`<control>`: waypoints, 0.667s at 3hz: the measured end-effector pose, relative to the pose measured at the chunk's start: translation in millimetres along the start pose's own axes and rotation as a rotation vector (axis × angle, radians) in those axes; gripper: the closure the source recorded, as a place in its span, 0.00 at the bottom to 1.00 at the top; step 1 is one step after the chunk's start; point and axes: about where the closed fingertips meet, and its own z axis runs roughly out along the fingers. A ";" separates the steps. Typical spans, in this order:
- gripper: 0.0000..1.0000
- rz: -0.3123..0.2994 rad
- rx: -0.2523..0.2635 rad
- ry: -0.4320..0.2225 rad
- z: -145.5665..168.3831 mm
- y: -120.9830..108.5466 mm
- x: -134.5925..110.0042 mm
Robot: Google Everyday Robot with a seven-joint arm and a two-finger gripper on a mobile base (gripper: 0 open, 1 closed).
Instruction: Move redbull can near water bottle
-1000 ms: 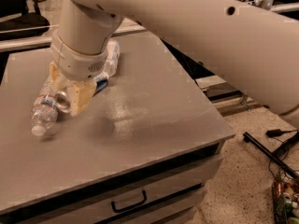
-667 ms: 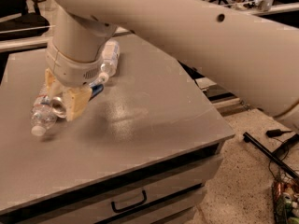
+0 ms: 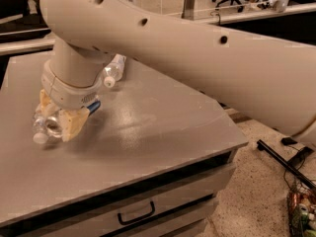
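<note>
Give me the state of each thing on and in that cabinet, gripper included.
gripper: low over the cabinet top's left side, by the water bottle.
redbull can: at the gripper, mostly hidden; blue end shows.
water bottle: lying down, capped.
second bottle: lying down, capped.
drawer: shut.

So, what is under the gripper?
A clear bottle lies on the table under the gripper, cap toward the front edge. A blue bit shows beside the gripper; the arm covers whatever else is there.
</note>
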 end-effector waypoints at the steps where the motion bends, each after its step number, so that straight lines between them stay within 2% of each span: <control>1: 0.36 -0.019 0.005 -0.001 16.3 2.8 -6.2; 2: 0.13 -0.021 0.005 -0.001 16.5 2.9 -7.4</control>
